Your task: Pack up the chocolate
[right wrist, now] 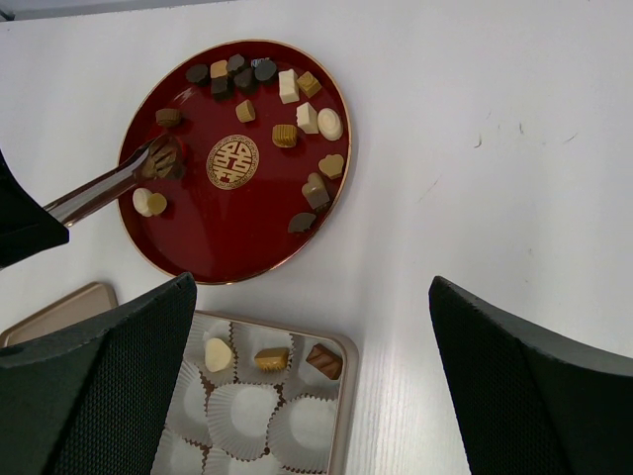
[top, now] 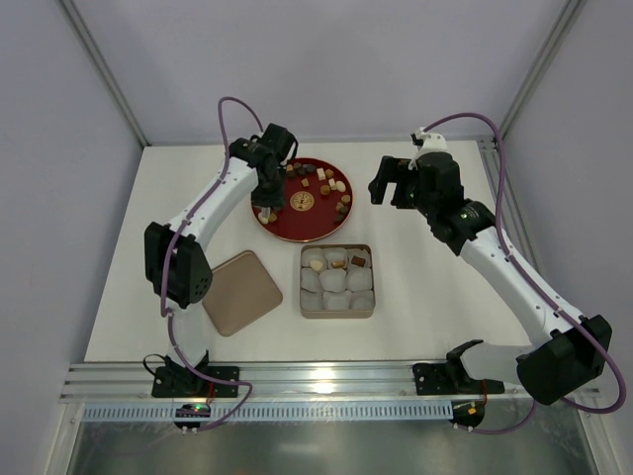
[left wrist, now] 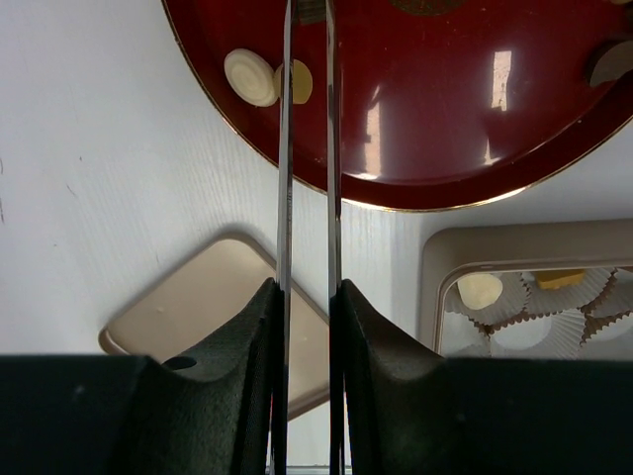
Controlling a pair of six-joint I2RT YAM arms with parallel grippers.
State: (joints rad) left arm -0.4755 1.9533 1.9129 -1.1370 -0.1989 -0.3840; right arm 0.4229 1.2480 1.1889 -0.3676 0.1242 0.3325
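Observation:
Many small chocolates (right wrist: 287,99) in dark brown, tan and cream lie on the red plate (right wrist: 237,228), mostly along its far side. My left gripper (top: 267,206) carries long thin tongs over the plate's left part. Their tips (left wrist: 308,6) are closed round a ridged brown chocolate (right wrist: 163,158) near the plate surface. A cream round (left wrist: 249,76) and a tan piece lie just beside the blades. The tin (top: 336,315) of white paper cups holds three chocolates (right wrist: 271,359) in its far row. My right gripper (right wrist: 312,287) is wide open and empty, high above the table right of the plate (top: 307,226).
The tin's beige lid (top: 240,292) lies flat left of the tin, near the left arm. A flat gold-patterned emblem (right wrist: 232,161) marks the plate's centre. White enclosure walls stand at the back and sides; a metal rail runs along the near edge.

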